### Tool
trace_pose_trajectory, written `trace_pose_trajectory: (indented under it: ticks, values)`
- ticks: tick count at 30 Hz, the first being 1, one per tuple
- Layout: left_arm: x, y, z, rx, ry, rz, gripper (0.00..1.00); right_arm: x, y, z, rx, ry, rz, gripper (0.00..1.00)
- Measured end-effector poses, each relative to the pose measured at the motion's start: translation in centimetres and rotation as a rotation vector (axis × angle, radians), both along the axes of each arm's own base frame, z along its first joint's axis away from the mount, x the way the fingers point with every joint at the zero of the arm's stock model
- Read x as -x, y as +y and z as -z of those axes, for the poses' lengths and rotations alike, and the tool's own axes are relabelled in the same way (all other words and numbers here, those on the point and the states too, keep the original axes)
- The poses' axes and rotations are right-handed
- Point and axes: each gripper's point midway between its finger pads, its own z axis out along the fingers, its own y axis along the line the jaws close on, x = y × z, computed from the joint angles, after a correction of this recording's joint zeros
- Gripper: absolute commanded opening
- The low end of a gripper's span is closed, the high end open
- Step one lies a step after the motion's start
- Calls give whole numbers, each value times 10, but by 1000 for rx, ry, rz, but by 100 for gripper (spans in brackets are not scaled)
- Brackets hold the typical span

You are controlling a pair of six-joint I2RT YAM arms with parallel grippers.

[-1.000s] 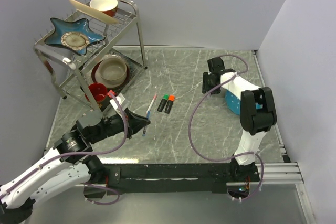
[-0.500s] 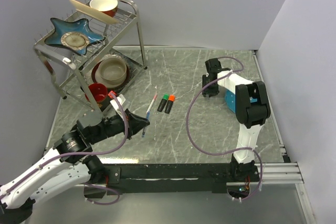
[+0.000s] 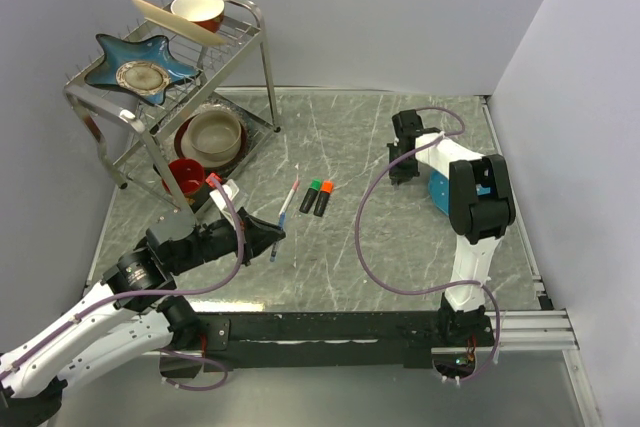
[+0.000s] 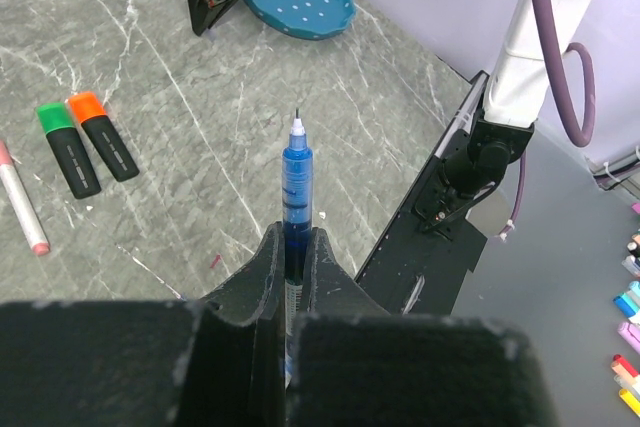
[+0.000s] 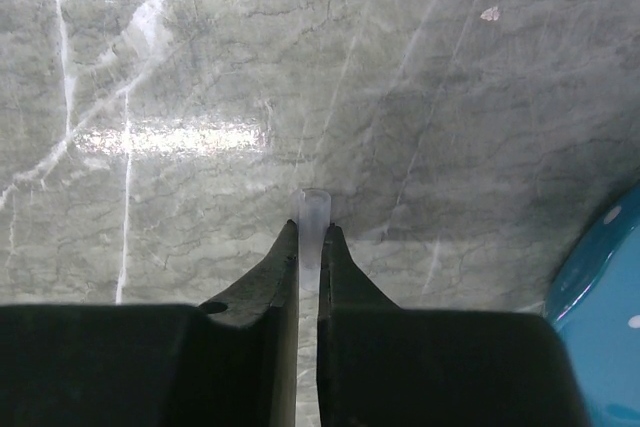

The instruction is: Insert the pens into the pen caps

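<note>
Left pincer (image 4: 292, 247) clamped on blue ballpoint (image 4: 296, 172), tip bare, near left | right pincer (image 5: 310, 242) pinching pale cap (image 5: 314, 209) at far right of table (image 3: 400, 247) | highlighters (image 4: 105, 147) mid-table sit capped; ballpoint and cap well apart, joining not yet done

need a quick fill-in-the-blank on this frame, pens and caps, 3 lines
The left gripper is shut on the ___ ballpoint pen.
The right gripper pinches a translucent pen cap near a ___-dotted blue plate.
___ black highlighters lie side by side on the table.
Missing words: blue, white, two.
</note>
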Motion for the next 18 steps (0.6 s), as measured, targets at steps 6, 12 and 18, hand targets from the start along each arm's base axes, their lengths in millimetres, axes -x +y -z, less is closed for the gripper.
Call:
trace_pose_trajectory:
  ticks: [6, 12, 18]
  values:
    - [0, 0, 0, 3, 3, 0, 1, 0, 1, -1, -4, -2, -1, 0]
    - [-5, -8, 6, 13, 37, -4, 1, 9, 3, -2, -30, -5, 11, 0]
    - [-7, -18, 30, 6, 117, 3, 1, 26, 2, -2, -43, 2, 30, 0]
